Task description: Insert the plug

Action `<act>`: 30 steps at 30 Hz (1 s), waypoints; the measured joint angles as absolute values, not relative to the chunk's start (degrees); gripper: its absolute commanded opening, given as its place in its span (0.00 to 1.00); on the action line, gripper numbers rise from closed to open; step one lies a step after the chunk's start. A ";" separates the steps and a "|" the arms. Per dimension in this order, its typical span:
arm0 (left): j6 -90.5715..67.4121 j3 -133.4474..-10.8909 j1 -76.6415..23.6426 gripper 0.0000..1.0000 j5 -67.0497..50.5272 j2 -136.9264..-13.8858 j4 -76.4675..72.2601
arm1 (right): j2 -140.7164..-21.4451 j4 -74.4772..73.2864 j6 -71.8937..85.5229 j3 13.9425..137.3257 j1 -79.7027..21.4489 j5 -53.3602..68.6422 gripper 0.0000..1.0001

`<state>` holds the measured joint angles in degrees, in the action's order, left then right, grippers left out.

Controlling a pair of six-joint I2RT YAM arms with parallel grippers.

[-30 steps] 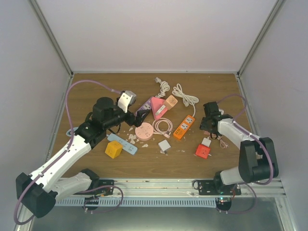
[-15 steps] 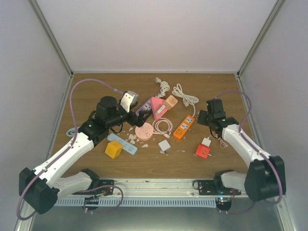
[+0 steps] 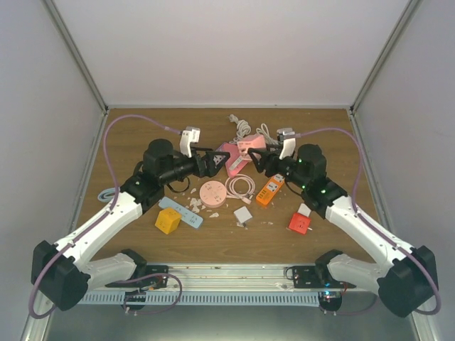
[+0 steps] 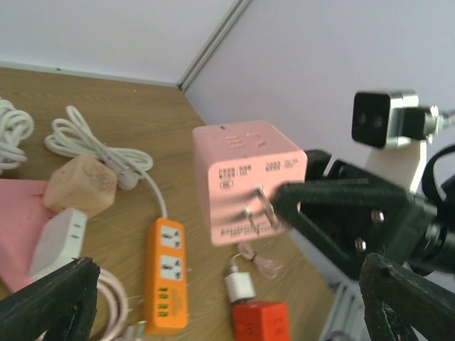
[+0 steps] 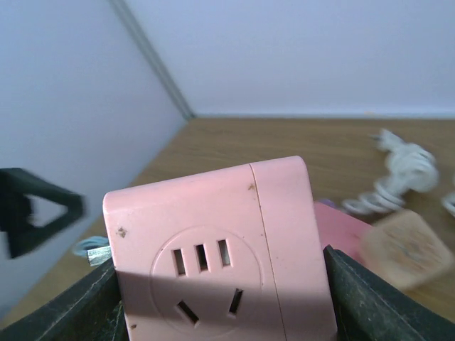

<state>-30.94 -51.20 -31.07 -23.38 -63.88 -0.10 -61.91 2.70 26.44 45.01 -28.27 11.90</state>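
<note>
We log the adapter in the right gripper, just right of the left gripper, the strip right of the coil, the round socket left of it.

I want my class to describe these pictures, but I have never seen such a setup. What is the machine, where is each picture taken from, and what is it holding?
This is a robot: two arms bolted at the near edge of a wooden table, each ending in a two-finger claw. The wide picture comes from a fixed camera above and behind the arms; the other two come from cameras on the wrists, looking along each claw. On the table lie an orange power strip, a red cube, a yellow cube, a blue strip, a round pink socket and white cords. The right claw grips a pink cube adapter above the table; its metal prongs show in the left wrist picture. The left claw is open and holds nothing.
</note>
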 measured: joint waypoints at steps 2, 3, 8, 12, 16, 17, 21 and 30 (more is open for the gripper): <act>-35.46 -51.20 -31.07 0.99 -23.59 -63.86 -1.72 | -62.13 6.74 26.26 45.04 -30.15 14.11 0.52; -37.08 -51.20 -31.07 0.99 -23.59 -63.81 -2.55 | -62.33 8.21 26.13 45.10 -30.76 15.03 0.52; -42.65 -51.20 -31.07 0.99 -23.38 -62.85 -6.42 | -64.14 13.30 24.84 46.19 -32.82 19.81 0.52; -42.48 -51.48 -31.07 0.99 -23.22 -62.61 -6.90 | -65.39 14.57 23.11 47.97 -33.91 21.69 0.52; -40.38 -53.71 -31.07 0.99 -23.51 -63.55 -4.84 | -66.76 13.89 20.18 50.06 -35.55 21.04 0.52; -39.77 -54.59 -31.07 0.99 -23.59 -63.92 -4.14 | -67.07 13.47 19.40 50.57 -36.05 20.62 0.52; -37.26 -56.95 -31.07 0.97 -23.90 -64.79 -1.67 | -68.05 11.00 16.08 52.25 -38.35 17.82 0.52; -34.96 -60.86 -30.98 0.71 -23.70 -69.38 7.73 | -70.00 7.42 12.60 53.10 -39.72 13.39 0.53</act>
<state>-34.96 -60.86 -30.98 -23.70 -69.38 7.73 -70.00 7.42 12.60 53.10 -39.72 13.39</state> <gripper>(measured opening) 0.793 0.660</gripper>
